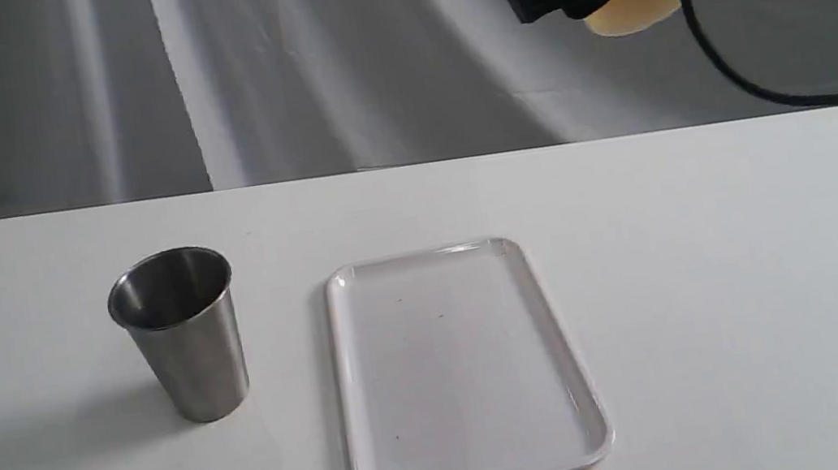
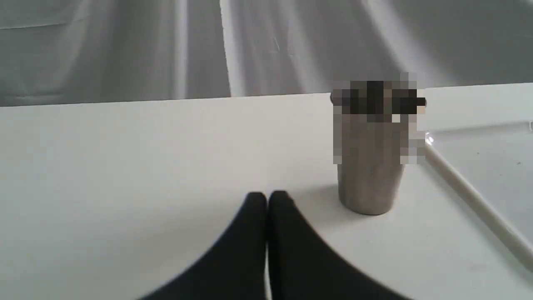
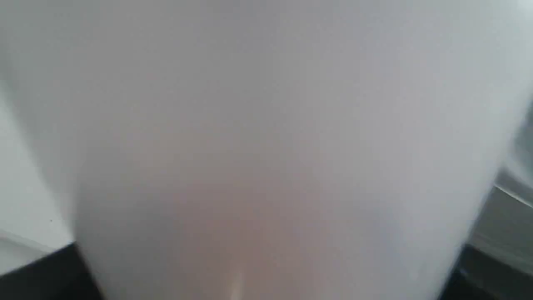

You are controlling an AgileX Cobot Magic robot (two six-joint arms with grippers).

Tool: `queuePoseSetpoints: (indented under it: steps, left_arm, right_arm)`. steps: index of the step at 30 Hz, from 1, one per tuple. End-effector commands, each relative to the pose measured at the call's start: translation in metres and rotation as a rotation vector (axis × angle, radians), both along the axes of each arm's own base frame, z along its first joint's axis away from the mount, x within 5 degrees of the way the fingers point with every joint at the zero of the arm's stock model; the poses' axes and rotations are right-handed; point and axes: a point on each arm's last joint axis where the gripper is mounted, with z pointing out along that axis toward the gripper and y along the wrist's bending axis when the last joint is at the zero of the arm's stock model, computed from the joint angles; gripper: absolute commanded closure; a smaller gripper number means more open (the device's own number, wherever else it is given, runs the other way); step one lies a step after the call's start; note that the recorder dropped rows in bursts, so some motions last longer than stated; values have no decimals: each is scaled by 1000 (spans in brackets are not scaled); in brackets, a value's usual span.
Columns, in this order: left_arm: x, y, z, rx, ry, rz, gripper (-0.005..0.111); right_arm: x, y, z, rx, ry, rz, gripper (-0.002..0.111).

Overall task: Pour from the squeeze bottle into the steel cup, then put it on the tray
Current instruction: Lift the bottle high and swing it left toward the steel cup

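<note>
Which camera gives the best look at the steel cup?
The exterior view: the steel cup stands whole and upright on the table, left of the tray. The left wrist view shows it too, but its upper part is pixelated. The right wrist view shows none of it; the squeeze bottle fills it.

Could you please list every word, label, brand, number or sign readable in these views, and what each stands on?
No text can be read anywhere.
The steel cup, the tray and the squeeze bottle show no visible print.
The cup's upper part is blurred into blocks in the left wrist view.
</note>
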Motion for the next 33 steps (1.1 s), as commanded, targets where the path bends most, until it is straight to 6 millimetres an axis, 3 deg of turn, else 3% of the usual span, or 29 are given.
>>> queuePoseSetpoints:
  steps: [1,7,12,24,33]
  left_arm:
    - [0,0,-1,-2,-6,-6,107]
    - [0,0,-1,-6,-6,-5,107]
    - [0,0,-1,-6,-6,-5,107]
    - [0,0,-1,-2,-6,-6,107]
    - [0,0,-1,-6,-6,-5,107]
  right_arm:
    - [0,5,11,1,-62,55,108]
    - [0,5,11,-27,-67,59,108]
    - [5,17,-1,-115,-45,82,108]
    - [15,66,-46,-293,-5,84,108]
    - [28,100,-61,-346,7,34,108]
